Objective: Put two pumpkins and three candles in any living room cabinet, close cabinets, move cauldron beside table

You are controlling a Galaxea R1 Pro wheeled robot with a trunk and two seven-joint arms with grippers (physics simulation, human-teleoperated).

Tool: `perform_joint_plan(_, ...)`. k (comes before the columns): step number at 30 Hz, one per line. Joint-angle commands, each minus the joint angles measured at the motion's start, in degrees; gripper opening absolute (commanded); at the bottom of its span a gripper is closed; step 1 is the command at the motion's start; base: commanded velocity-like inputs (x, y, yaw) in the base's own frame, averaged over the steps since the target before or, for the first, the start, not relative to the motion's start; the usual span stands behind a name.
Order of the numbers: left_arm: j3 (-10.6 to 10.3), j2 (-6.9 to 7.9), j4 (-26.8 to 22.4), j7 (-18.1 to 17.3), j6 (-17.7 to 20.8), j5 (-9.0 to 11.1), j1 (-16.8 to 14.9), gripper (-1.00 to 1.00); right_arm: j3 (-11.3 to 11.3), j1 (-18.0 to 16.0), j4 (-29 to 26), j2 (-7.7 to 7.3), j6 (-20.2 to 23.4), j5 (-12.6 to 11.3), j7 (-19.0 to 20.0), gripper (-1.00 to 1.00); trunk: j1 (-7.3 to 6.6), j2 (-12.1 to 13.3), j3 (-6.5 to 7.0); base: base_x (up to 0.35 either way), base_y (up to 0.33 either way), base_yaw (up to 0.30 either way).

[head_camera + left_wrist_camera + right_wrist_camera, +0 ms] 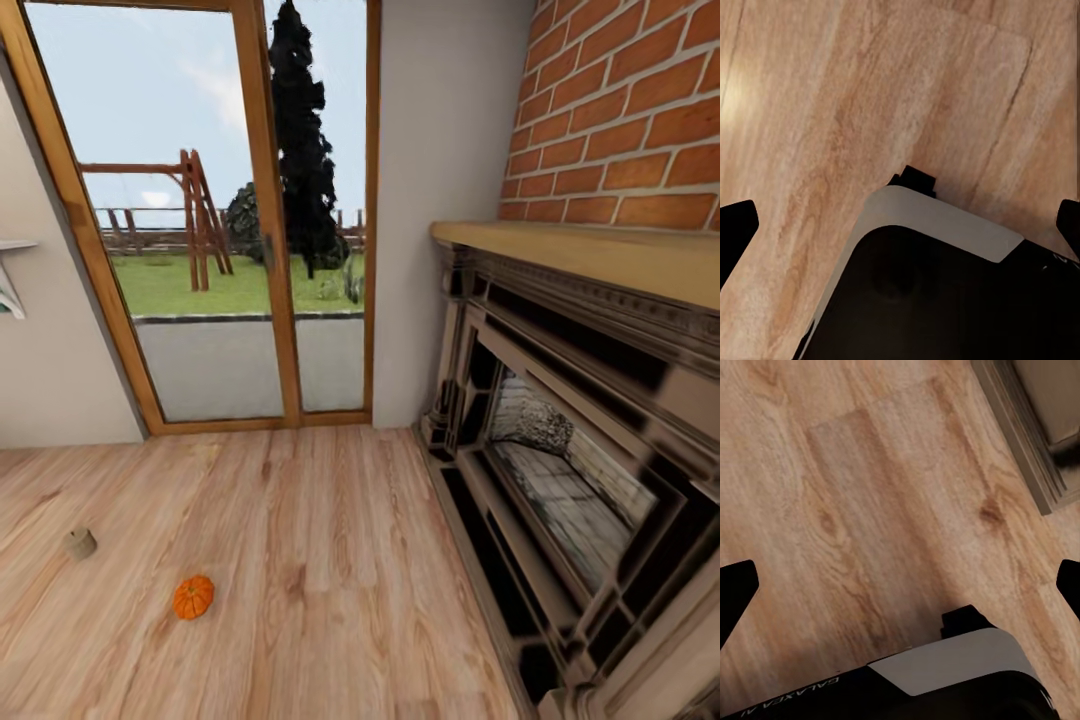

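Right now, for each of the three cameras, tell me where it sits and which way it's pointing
Head view: high on the robot, angled forward and down at the wooden floor, a pumpkin, a candle, the glass door and the fireplace; none of the robot's body.
Left wrist view: near the left gripper, facing down at floor; black fingertips at both edges, robot body below.
Right wrist view: near the right gripper, facing down likewise, fireplace base in a corner.
Both wrist views share floor planks.

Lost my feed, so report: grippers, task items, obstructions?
Both grippers open, empty, over the wooden floor. Small orange ribbed pumpkin on the floor; stubby whitish candle apart from it. Nothing between them; dark fireplace surround alongside.
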Motion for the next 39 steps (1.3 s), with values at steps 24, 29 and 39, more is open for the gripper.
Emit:
perform_joint_plan(24, -0.5, 0.08, 0.0, 0.2, -0.1, 0.5, 0.0, 1.0, 0.4, -0.1, 0.2, 0.05, -0.1, -0.2, -0.1, 1.0, 0.03, 0.0, -0.06, 0.324, 0.0, 0.036)
perform_joint_plan(29, -0.5, 0.09, 0.0, 0.2, -0.1, 0.5, 0.0, 1.0, 0.4, -0.1, 0.2, 0.05, -0.1, -0.2, -0.1, 1.0, 0.03, 0.0, -0.06, 0.328, 0.0, 0.063)
perform_joint_plan(39, -0.5, 0.09, 0.0, 0.2, -0.1, 0.5, 0.1, 1.0, 0.4, -0.1, 0.2, 0.05, -0.1, -0.2, -0.1, 1.0, 0.03, 0.0, -0.06, 0.329, 0.0, 0.004)
